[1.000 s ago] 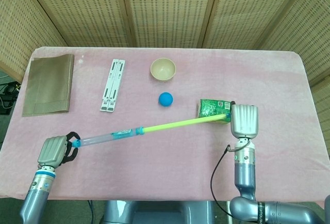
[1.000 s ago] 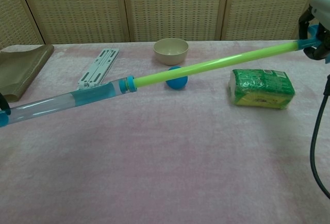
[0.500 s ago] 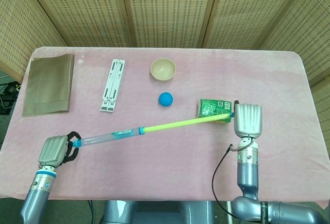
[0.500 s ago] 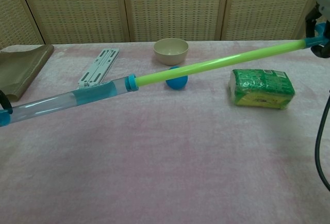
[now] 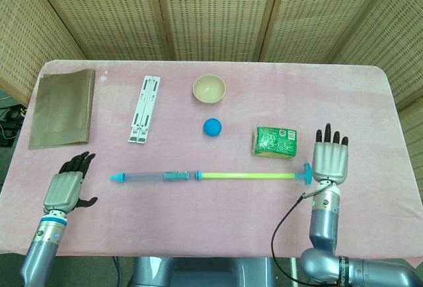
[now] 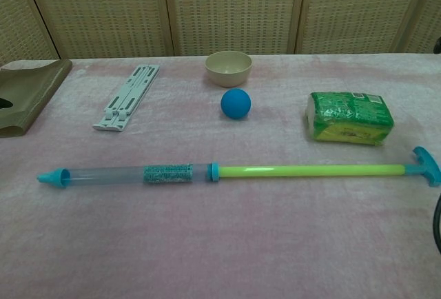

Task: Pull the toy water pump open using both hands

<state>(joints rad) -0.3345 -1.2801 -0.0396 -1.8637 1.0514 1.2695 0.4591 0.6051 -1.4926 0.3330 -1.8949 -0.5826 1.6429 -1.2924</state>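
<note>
The toy water pump lies flat on the pink table, pulled out long. Its clear barrel with a blue nozzle points left, and its green rod ends in a blue T-handle at the right. My left hand hovers open above the table left of the nozzle, a short gap away. Just right of the T-handle, my right hand is open, fingers straight and apart. Neither hand touches the pump. The chest view shows only dark fingertips at its left and right edges.
A green packet lies just behind the rod near my right hand. A blue ball, a beige bowl, a white folding stand and a brown cloth sit farther back. A black cable hangs by my right forearm.
Both hands have let go of the pump and opened. The pump has dropped from its raised tilt and now lies flat on the table. The right hand moved slightly right.
</note>
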